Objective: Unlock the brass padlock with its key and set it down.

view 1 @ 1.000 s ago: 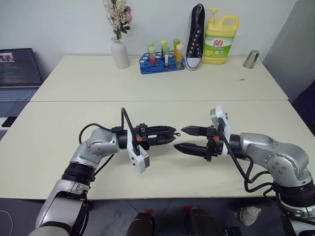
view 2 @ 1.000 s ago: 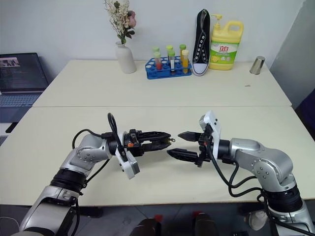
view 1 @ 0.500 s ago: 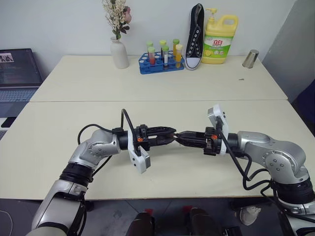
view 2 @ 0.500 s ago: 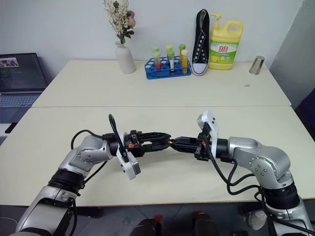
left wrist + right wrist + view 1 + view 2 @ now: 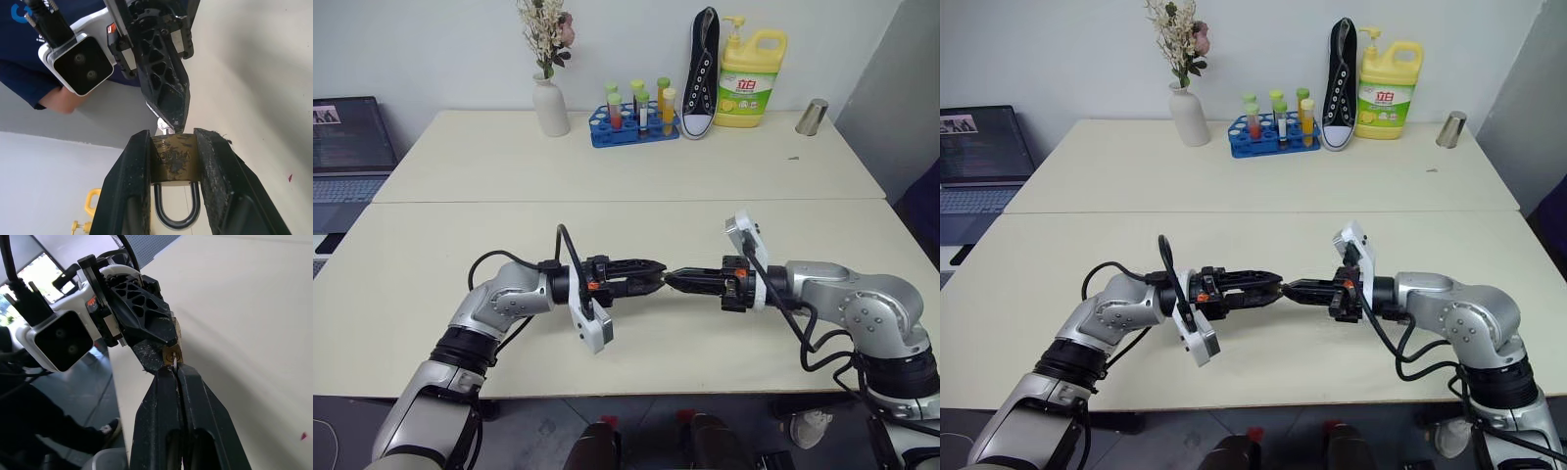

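Cream table [image 5: 460, 235], laptop [image 5: 347, 137] alongside, white wall [image 5: 431, 49] behind.

Two pale tables [image 5: 460, 245] are seen pushed together, their seam running across the middle of the frame. In the lower half, the left gripper [image 5: 658, 276] and the right gripper [image 5: 670, 280] are held level above the near table and pointed at each other, their tips met just right of centre. The fingers of the right gripper are pressed together. A small brass padlock is pinched in the left gripper at the meeting point.

Along the top edge, a white vase of dried flowers [image 5: 548, 98], a blue rack of tubes [image 5: 631, 122], a black sneaker [image 5: 703, 73] stood on end, a yellow detergent bottle [image 5: 752, 78] and a metal cup [image 5: 814, 117] are lined up. A laptop [image 5: 350, 137] is seen at the left edge.
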